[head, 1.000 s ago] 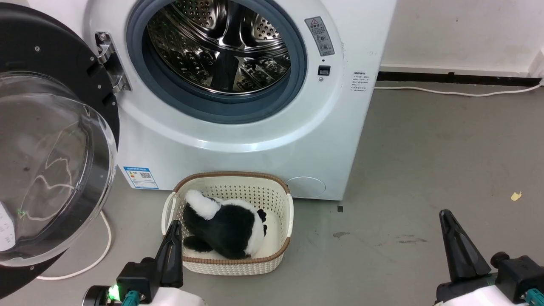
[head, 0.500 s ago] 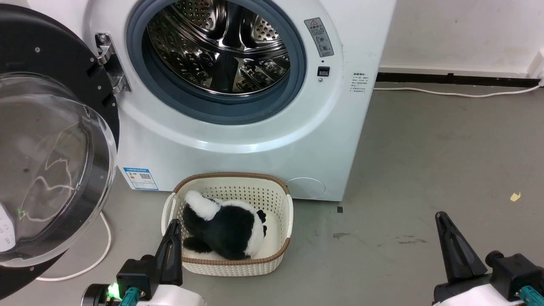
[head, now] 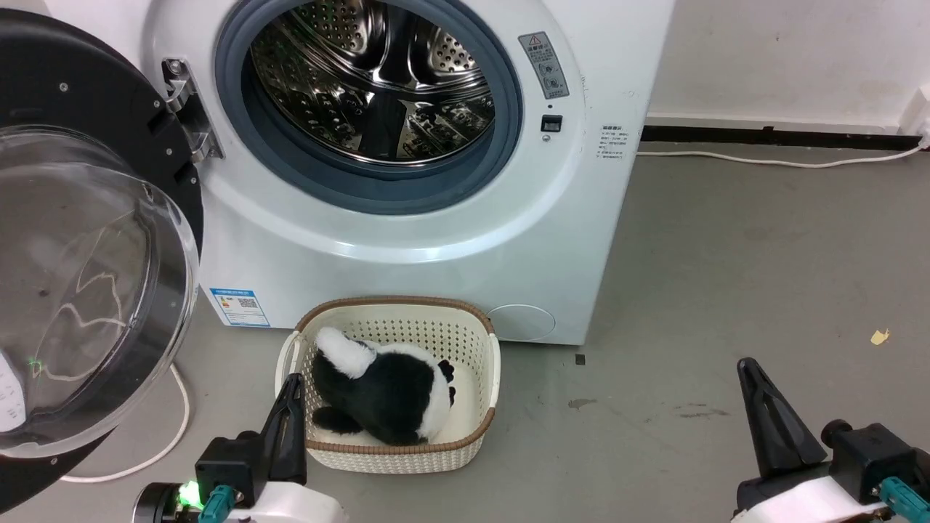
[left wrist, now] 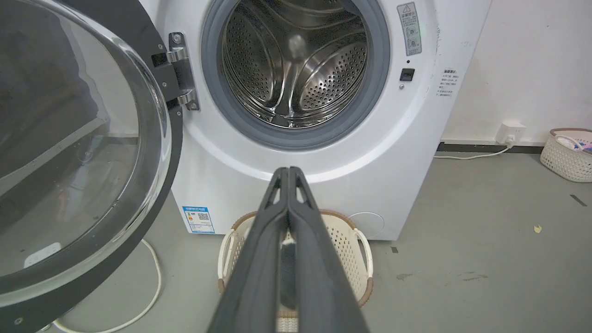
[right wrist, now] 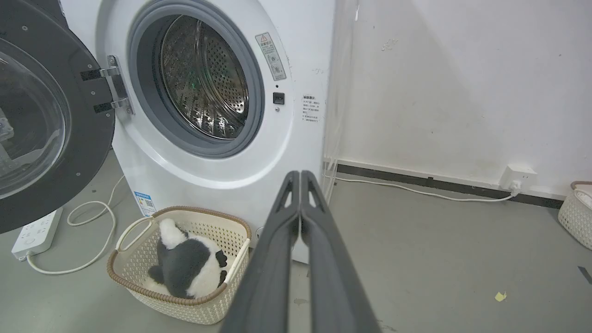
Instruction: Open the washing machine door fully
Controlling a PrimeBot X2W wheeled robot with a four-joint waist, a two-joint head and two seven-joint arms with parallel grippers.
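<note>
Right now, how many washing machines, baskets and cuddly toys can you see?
Washing machines: 1, the washing machine.
Baskets: 2, the near basket and the far basket by the wall.
Cuddly toys: 1, the black-and-white plush toy in the near basket.
Total: 4.

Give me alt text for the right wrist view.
The white washing machine has its door swung wide open at left, baring the steel drum. A cream basket holding a black-and-white plush toy sits in front; the right gripper is shut.
</note>
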